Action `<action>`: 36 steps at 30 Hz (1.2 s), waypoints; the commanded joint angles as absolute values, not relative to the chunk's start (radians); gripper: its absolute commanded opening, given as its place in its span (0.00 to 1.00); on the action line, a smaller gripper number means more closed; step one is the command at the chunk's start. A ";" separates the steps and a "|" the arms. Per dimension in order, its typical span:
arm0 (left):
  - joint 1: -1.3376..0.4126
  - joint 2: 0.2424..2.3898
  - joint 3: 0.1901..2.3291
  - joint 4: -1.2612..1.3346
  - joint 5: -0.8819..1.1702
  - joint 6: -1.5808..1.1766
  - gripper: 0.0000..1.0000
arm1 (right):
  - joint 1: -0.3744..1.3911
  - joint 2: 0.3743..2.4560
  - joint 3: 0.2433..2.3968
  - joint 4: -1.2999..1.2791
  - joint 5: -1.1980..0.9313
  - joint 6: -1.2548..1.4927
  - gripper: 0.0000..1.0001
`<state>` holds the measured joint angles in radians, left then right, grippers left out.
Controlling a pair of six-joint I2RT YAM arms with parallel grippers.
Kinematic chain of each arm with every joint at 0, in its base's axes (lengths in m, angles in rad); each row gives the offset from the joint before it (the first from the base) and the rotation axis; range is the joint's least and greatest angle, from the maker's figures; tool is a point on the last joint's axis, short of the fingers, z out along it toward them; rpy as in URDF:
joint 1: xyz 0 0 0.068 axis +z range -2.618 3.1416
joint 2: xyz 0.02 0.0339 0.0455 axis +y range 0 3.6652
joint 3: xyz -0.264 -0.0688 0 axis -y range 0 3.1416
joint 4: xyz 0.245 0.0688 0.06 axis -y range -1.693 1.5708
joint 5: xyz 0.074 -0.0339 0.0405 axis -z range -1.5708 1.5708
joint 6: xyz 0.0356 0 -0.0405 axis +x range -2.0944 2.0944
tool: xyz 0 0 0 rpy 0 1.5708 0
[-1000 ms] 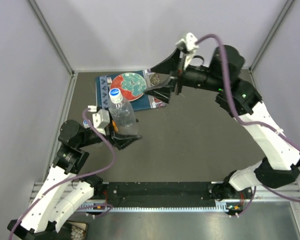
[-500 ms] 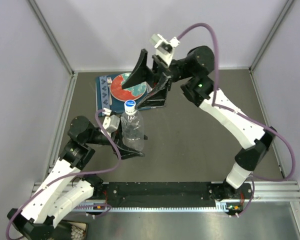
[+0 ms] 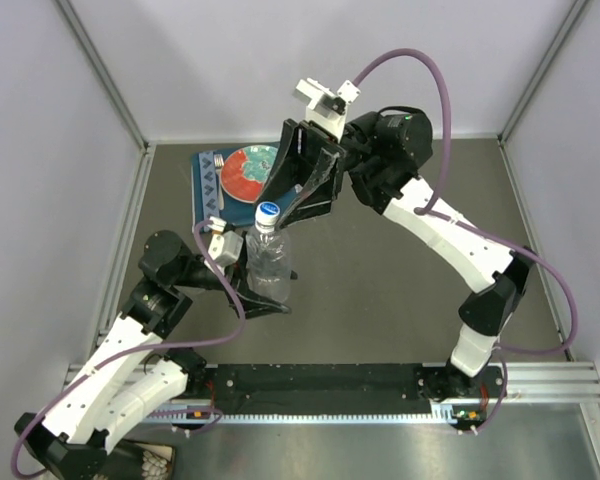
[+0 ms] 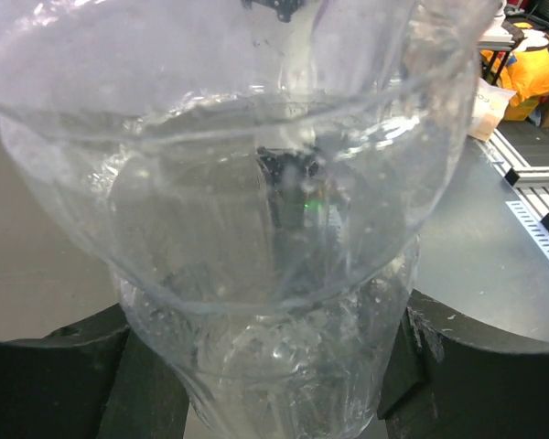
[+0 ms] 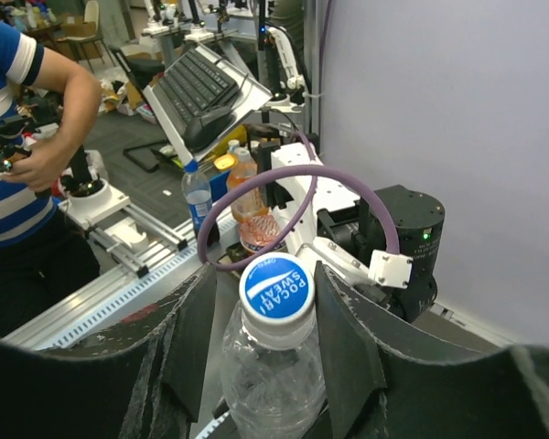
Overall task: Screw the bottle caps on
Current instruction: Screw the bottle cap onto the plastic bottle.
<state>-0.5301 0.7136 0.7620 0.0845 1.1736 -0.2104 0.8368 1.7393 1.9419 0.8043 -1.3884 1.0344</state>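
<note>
Cap-twisting step. Holds bottle [image 3: 270, 265] upright near the left of the counter [image 3: 400, 260], left end effector [image 4: 274, 393] clamped on it. Puts right end effector [image 5: 267, 274] around cap [image 5: 276, 288] on top; cannot tell if pinching. Next: squeeze cap, turn it tight.

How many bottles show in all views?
3. A clear bottle in the left pincer; a second clear one and an orange one far behind it in the right wrist view. More may be hidden.
</note>
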 commanded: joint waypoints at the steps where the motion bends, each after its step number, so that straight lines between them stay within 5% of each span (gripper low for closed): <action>1: -0.532 0.701 0.779 0.115 1.147 -0.184 0.00 | 0.845 1.770 1.997 0.950 -1.416 1.176 0.46; 7: -0.531 0.698 0.787 0.109 1.129 -0.179 0.00 | 0.845 1.781 2.005 0.930 -1.419 1.184 0.37; 11: -0.531 0.696 0.793 0.109 1.112 -0.172 0.00 | 0.845 1.784 1.996 0.904 -1.427 1.178 0.18; 20: -0.520 0.686 0.804 0.072 1.017 -0.138 0.00 | 0.844 1.735 1.947 0.738 -1.425 1.020 0.00; 26: -0.512 0.680 0.822 0.018 0.826 -0.078 0.00 | 0.841 1.664 2.002 -0.097 -1.284 0.383 0.00; 36: -0.511 0.676 0.836 0.003 0.554 -0.022 0.00 | 0.859 1.599 1.945 -0.500 -0.961 0.044 0.00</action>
